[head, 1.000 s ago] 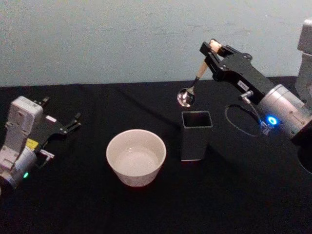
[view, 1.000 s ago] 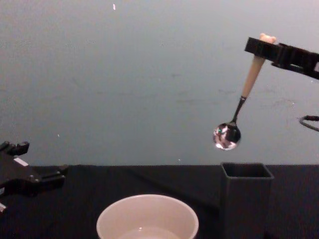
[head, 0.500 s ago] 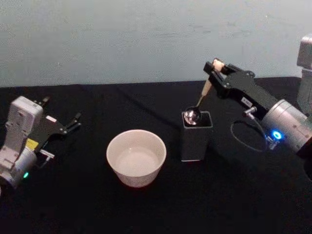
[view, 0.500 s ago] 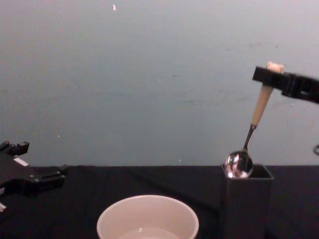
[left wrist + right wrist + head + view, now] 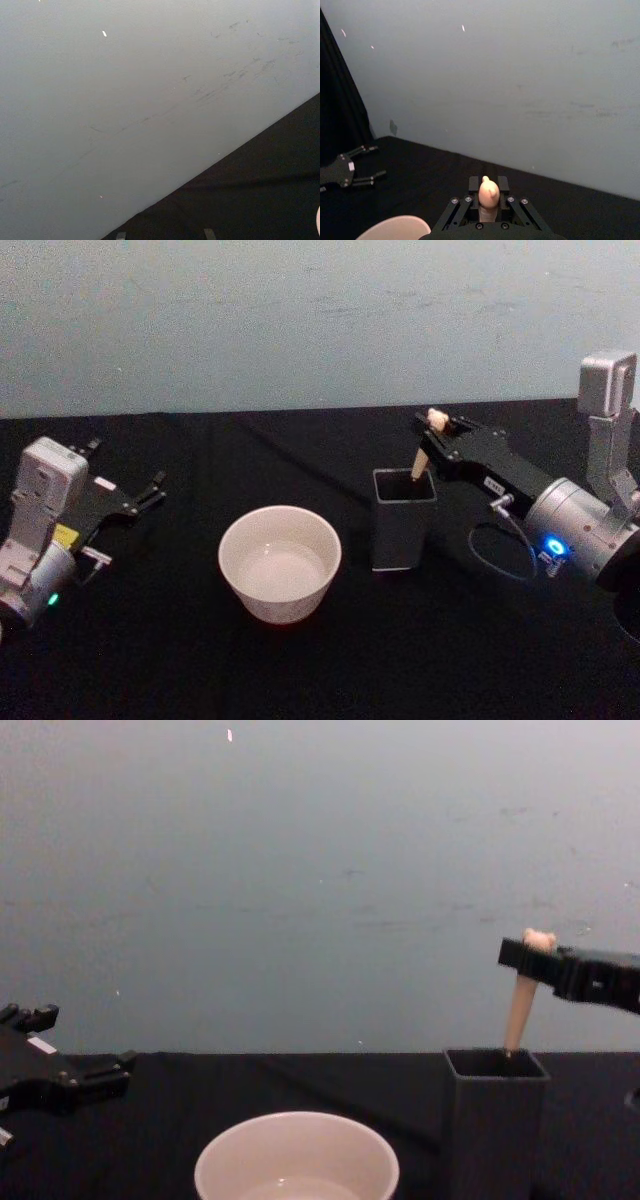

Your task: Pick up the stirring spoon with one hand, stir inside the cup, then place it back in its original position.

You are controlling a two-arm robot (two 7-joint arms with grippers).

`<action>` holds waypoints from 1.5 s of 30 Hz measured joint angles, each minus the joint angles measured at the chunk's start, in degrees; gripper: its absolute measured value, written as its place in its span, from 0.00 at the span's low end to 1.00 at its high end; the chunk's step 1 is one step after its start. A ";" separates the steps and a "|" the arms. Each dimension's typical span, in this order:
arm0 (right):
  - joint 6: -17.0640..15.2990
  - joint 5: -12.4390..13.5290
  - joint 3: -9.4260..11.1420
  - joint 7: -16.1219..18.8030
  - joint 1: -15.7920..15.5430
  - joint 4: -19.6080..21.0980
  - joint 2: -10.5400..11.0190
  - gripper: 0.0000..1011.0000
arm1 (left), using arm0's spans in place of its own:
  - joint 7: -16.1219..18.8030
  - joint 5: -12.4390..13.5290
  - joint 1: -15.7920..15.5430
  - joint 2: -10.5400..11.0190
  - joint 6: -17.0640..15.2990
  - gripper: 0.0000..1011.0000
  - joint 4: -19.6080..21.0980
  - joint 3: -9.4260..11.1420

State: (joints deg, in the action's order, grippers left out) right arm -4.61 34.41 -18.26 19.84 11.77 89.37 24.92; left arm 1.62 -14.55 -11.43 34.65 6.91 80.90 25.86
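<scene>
Your right gripper (image 5: 432, 428) is clenching the stirring spoon (image 5: 421, 456) just under its small bear head, and the fingers are pressing on the pale handle from both sides. In the right wrist view the bear head (image 5: 488, 192) is sticking out between the two closed fingers of this gripper (image 5: 488, 206). The spoon is hanging down from the gripper and is leaning a little, with its top nearer to the gripper body. Its lower end is going into the dark grey square holder (image 5: 403, 520), which is standing directly below the fingertips, so the spoon's bowl is hidden inside it. From the chest view, the gripper (image 5: 528, 956) is staying above the holder's (image 5: 494, 1120) open top, not touching its rim, and the spoon (image 5: 519, 1007) is passing down into the opening.

The cup (image 5: 276, 607) is sitting on the black table (image 5: 300, 680), lower than the right gripper and to its left, beside the holder. It is near the holder but not touching it.

Your left gripper (image 5: 153, 490) is resting far from the right gripper, on the other side of the cup. Its fingers are spread apart and are holding nothing.
</scene>
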 joint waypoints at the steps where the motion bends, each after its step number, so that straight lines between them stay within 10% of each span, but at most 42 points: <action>1: -0.07 -0.07 -0.05 0.01 -0.01 -0.22 -0.03 0.21 | 0.00 0.00 0.00 0.00 0.00 0.99 0.00 0.00; 34: -1.26 -1.31 -1.07 0.05 0.04 -2.50 -0.63 0.21 | 0.00 0.00 0.00 0.00 0.00 0.99 0.00 0.00; 45: -1.22 -1.25 -1.03 0.10 0.04 -2.43 -0.60 0.53 | 0.00 0.00 0.00 0.00 0.00 0.99 0.00 0.00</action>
State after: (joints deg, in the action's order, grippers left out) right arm -5.83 33.16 -19.28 19.94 11.81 86.94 24.32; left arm 1.62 -14.55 -11.43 34.65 6.91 80.90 25.86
